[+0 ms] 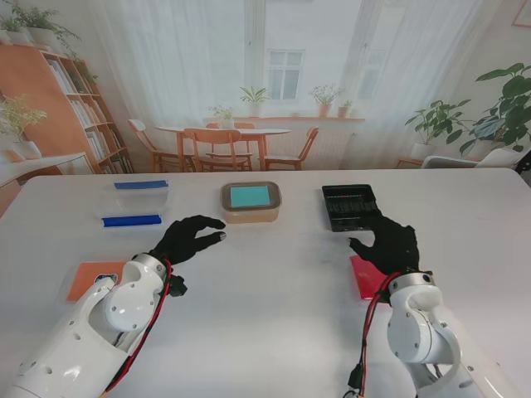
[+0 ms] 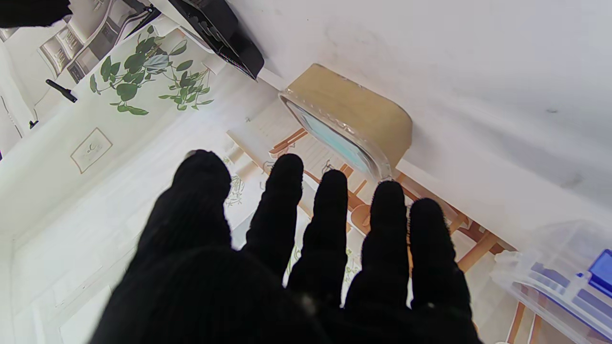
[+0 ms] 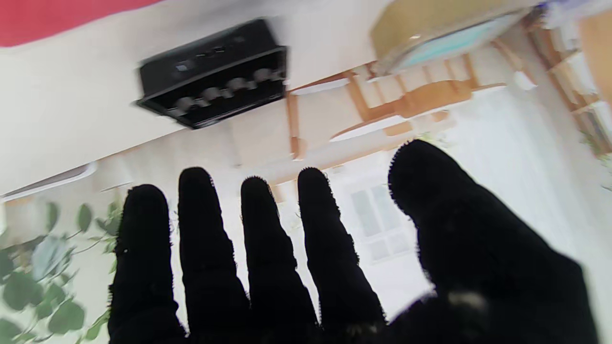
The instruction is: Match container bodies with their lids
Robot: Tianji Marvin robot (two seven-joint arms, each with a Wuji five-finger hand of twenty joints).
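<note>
Tan box [image 1: 250, 204] with a clear lid over a teal inside sits centre-far on the white table [image 1: 274, 307], black tray [image 1: 349, 206] to its right, clear tub [image 1: 135, 204] with blue clips to its left, orange lid [image 1: 90, 279] and red lid [image 1: 365, 276] nearer me. Left hand [image 1: 184, 238] and right hand [image 1: 390, 244] both have fingers spread, holding nothing. Left wrist view shows the tan box's side wall, also seen from the stand; no readable writing
</note>
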